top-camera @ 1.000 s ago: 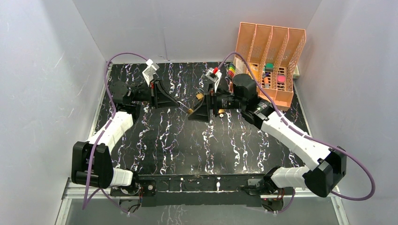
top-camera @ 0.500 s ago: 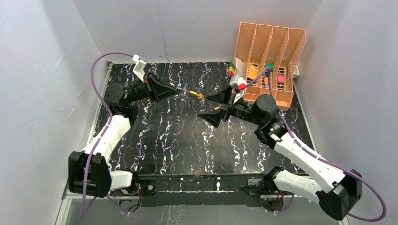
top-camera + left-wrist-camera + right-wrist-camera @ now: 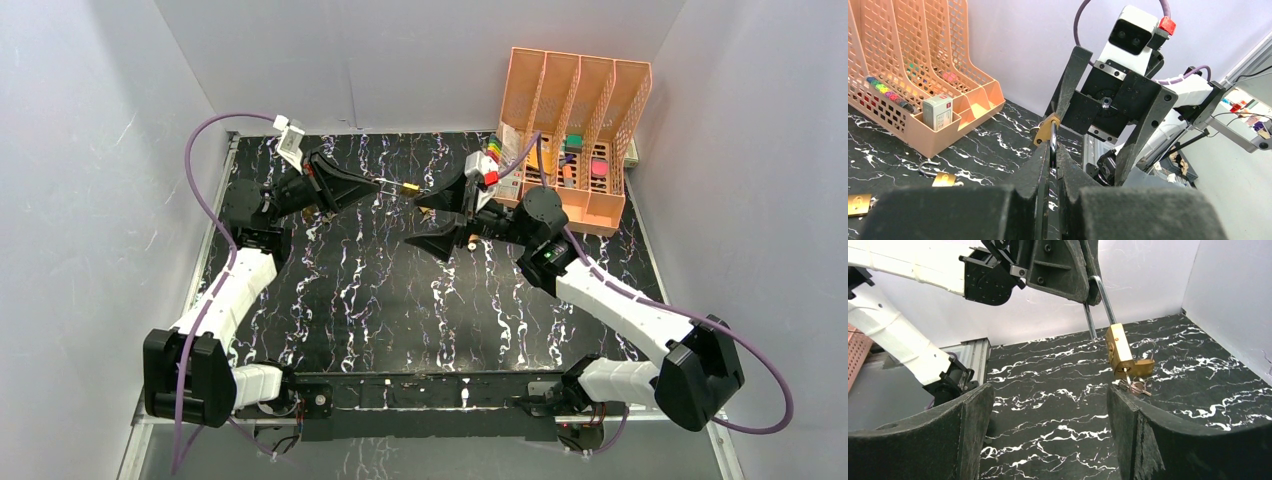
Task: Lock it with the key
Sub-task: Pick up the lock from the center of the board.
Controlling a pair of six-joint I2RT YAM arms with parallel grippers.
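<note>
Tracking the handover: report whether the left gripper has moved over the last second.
Yes. The left gripper, shut on the brass padlock's shackle, has swung toward the black marbled table's far edge, now roughly level with the orange mesh file rack's front.

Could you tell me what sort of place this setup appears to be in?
Probably a lab test cell for robots: plain white walls box in a marbled table, an orange file rack stores props, the left gripper holds a padlock.

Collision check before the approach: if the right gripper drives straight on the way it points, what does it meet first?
Most likely the brass padlock hanging by its shackle from the left gripper. It sits toward one finger of the open right gripper, not mid-gap; depth is unclear.
</note>
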